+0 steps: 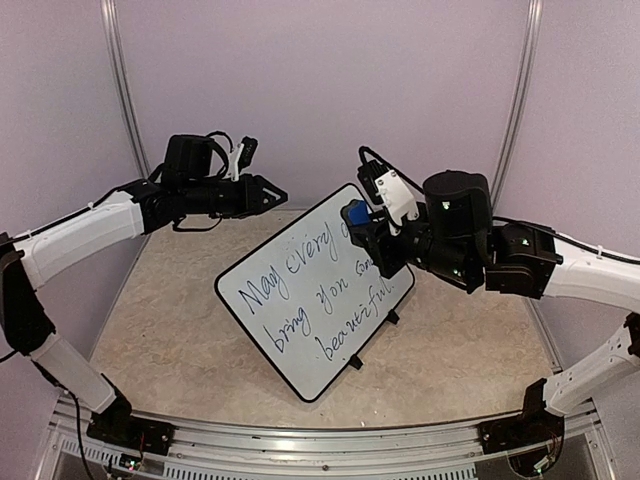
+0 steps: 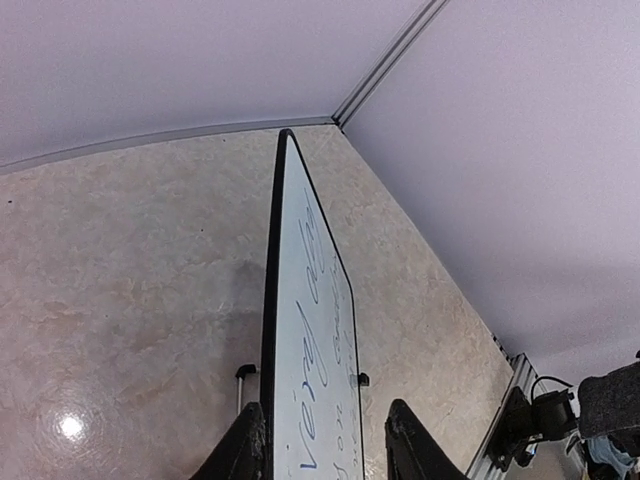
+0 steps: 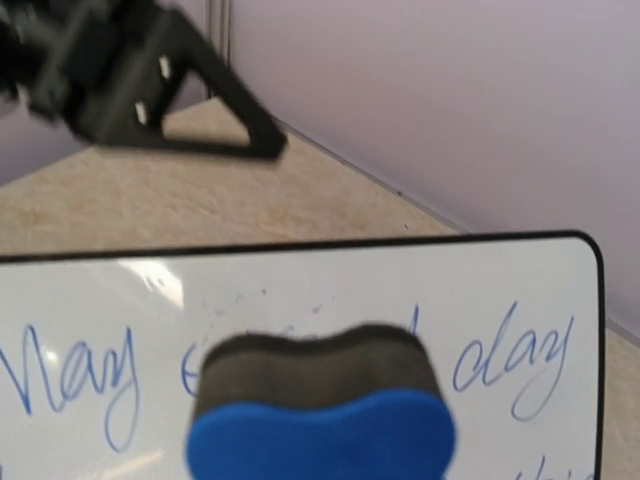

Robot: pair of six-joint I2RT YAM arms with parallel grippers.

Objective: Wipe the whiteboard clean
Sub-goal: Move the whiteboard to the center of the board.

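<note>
A small blue foam eraser block (image 1: 353, 214) with dark felt hangs above the middle of the beige marbled worktop (image 1: 170, 330); lilac walls (image 1: 320, 80) behind.

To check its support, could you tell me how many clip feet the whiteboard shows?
2, both on the whiteboard's lower edge: one clip foot near the right corner, one midway. Others may be hidden.

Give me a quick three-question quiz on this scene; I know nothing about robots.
1. Multiple choice: the blue eraser is A) lying on the table, B) held in the right gripper, C) stuck to the wall.
2. True or false: the whiteboard is already wiped clean.
3. Fill in: the handwriting on the board is ____ in colour.
Key: 1 B; 2 false, since words cover the board; 3 blue.
</note>
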